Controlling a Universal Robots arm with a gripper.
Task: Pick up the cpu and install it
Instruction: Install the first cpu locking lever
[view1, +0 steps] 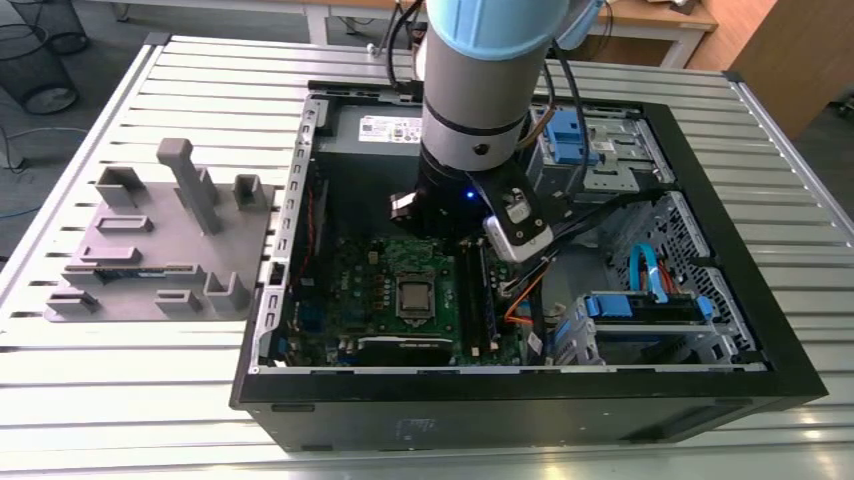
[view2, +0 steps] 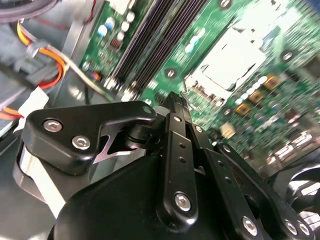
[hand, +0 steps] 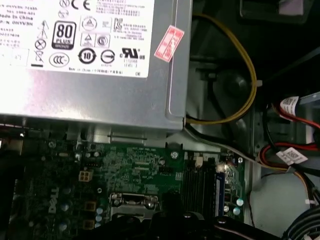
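My gripper (view2: 175, 100) hangs inside the open computer case (view1: 747, 330), low over the green motherboard (view1: 360, 290). Its black linkage (hand: 170, 220) also edges into the first wrist view. In the exterior view the arm's wrist (view1: 461, 200) hides it. The silver-framed socket (view1: 416, 297) lies on the board just in front of the arm. In the second wrist view the socket (view2: 232, 57) sits a short way beyond the gripper's tip and shows a pale silvery face. The cpu lies in it, and nothing recognisable shows at the gripper's tip.
A grey fixture block (view1: 160, 250) with upright posts stands on the slatted table at the exterior view's left. The silver power supply (hand: 90, 60) fills the case's far end. Black memory slots (view2: 150, 45), orange and yellow cables (view2: 50, 60) and blue drive bays (view1: 641, 305) crowd the case.
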